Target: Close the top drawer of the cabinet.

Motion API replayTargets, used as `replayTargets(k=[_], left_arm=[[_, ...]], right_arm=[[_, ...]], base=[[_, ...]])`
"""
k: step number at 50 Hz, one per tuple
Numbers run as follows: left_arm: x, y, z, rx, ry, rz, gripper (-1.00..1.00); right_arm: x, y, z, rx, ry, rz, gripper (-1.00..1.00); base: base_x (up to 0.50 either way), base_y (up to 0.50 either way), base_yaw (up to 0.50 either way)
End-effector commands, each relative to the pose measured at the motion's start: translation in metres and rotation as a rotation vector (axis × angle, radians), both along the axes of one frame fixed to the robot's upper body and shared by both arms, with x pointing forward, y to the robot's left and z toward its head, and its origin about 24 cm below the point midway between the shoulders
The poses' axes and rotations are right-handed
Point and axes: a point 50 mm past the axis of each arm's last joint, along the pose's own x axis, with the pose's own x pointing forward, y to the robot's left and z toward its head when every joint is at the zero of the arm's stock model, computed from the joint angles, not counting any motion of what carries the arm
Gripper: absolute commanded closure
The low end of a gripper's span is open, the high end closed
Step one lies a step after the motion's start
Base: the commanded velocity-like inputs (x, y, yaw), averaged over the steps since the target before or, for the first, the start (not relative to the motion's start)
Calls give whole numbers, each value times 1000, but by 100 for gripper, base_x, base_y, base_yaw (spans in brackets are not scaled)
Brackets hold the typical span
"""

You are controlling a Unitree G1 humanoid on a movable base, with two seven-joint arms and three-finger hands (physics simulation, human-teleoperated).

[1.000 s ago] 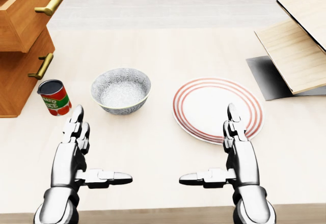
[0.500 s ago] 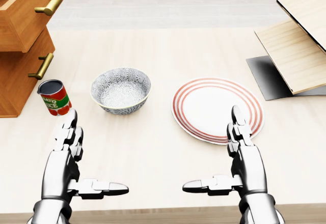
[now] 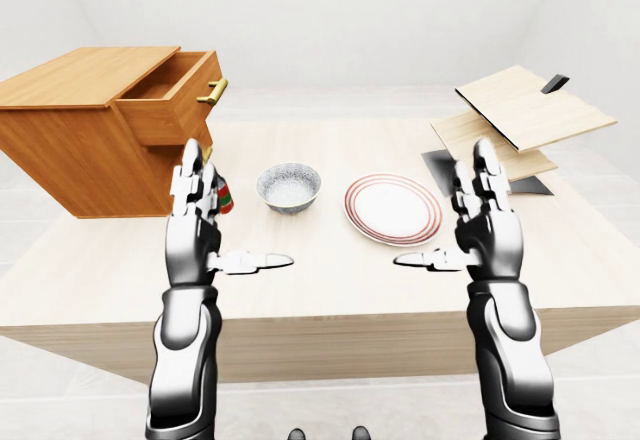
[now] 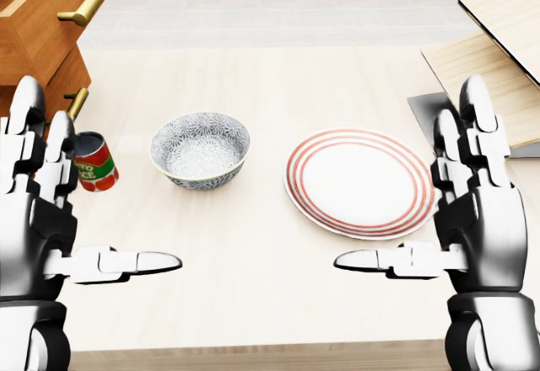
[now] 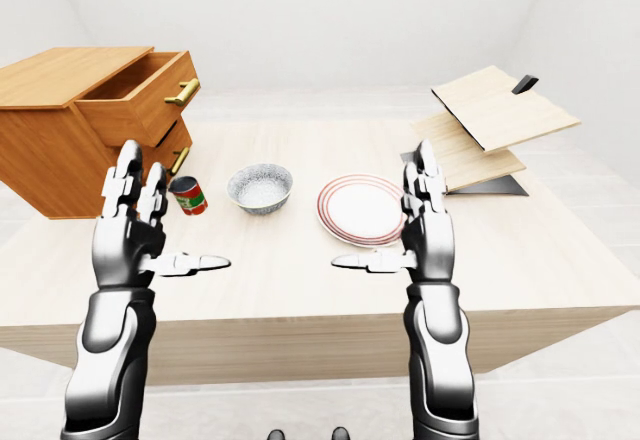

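- Both hands have risen since a second ago; the left hand (image 4: 38, 219) and right hand (image 4: 477, 211) now stand taller at the head view's sides.
- Bare table (image 4: 253, 253) lies between them, with its near edge just below the wrists.
- Fingers point up, thumbs inward, spread apart and gripping nothing; the left fingers seem to overlap the can (image 5: 187, 196) only by sight.
- At upper left, the cabinet (image 5: 60, 150) has its top drawer (image 5: 140, 105) pulled out, above the brass-handled lower one.
- Near the middle sit the bowl (image 4: 200, 149) and plate (image 4: 360, 181).
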Motion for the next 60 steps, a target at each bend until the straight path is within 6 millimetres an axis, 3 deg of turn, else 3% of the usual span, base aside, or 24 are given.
replayTargets(k=[1, 16, 28, 48, 49, 60], left_arm=[[-12, 5, 34, 1, -159, 12, -100], [-32, 3, 75, 7, -371, 9, -100], [-36, 4, 82, 19, -411, 17, -100], [-30, 6, 75, 24, -369, 29, -100], [-31, 5, 77, 24, -382, 27, -100], [-29, 8, 76, 27, -369, 39, -100]], right_arm=[[-17, -3, 47, 7, -223, -5, -100], [-26, 1, 67, -4, -324, 5, -100], [-33, 4, 76, -24, -375, 12, -100], [-37, 7, 80, -78, -396, 27, -100], [-42, 12, 83, -77, -415, 91, -100], [-39, 10, 81, -98, -404, 59, -100]], base=[[0, 0, 0], [0, 0, 0], [0, 0, 0], [0, 0, 0], [0, 50, 0], [3, 50, 0]])
